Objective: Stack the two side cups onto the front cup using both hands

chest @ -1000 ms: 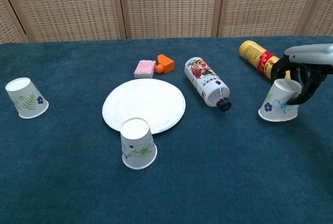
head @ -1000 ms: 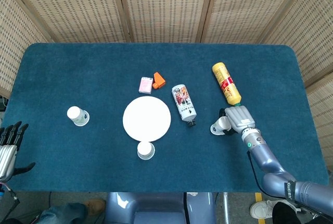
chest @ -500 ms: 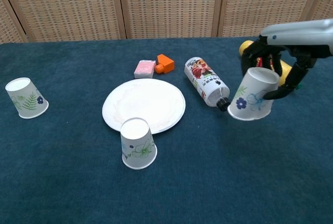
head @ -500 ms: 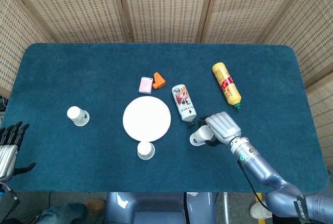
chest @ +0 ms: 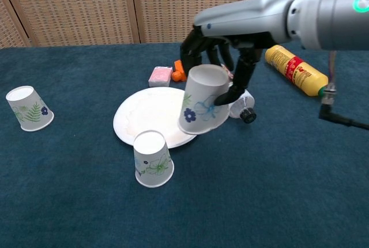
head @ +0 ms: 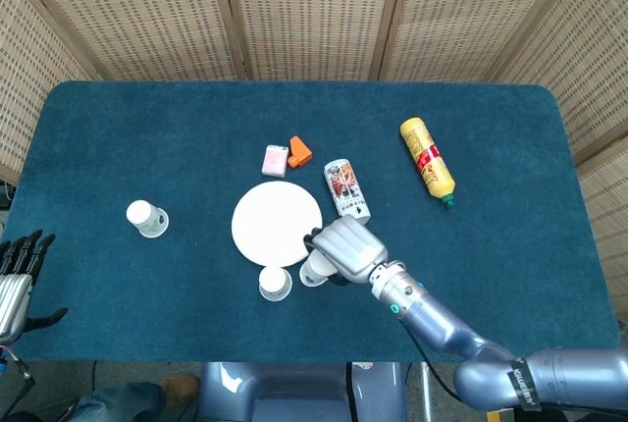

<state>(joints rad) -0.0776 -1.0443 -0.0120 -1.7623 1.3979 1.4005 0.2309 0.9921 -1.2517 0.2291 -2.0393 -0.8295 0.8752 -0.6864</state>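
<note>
Right hand (chest: 222,57) grasps a paper cup (chest: 202,101) from above, fingers draped round its upturned base, mouth down and clear of the table, tilted a touch. It hangs just to the three o'clock side of the front cup (chest: 153,158), which stands mouth-down on the blue table (chest: 277,190) at the six o'clock edge of the white plate (chest: 147,112). Holding it inverted makes sense, I'd say: the target is inverted too, so one should drop over the other like a cap. Out at nine o'clock the other side cup (chest: 29,108) waits, untouched. The left hand (head: 18,270) idles at the table's near-left edge, fingers spread, holding nothing. Behind the right hand lie a drink bottle (head: 345,191) and a yellow bottle (chest: 295,69).
</note>
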